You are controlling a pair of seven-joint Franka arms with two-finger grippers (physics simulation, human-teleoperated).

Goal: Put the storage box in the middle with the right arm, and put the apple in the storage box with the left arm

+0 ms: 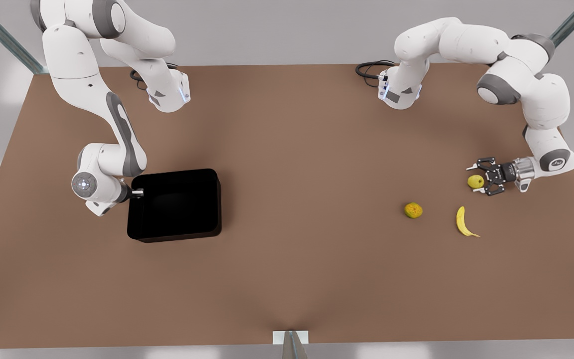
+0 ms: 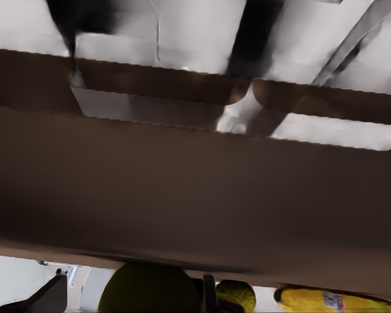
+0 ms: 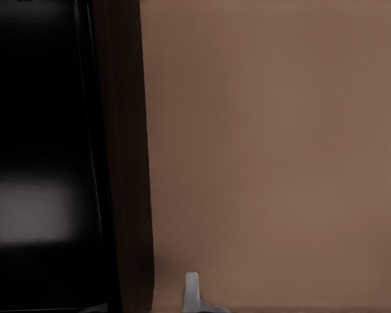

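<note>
The box (image 1: 175, 204) sits at nine o'clock of table centre, its wall apparently pinched by the right gripper (image 1: 137, 192), while the open left gripper (image 1: 484, 175) brackets the apple (image 1: 476, 181).

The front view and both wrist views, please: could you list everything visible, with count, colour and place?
storage box: one, glossy black, toward the front view's left.
apple: one, yellow-green, at the front view's right, between the left gripper's fingers.
rough round fruit: one, orange-yellow, nearer the middle than the apple.
banana: one, yellow, beside the rough fruit.
table: one, brown.
cables: black, at the table's far edge.
left gripper: black, open around the apple.
right gripper: at the storage box's wall on the front view's left.
</note>
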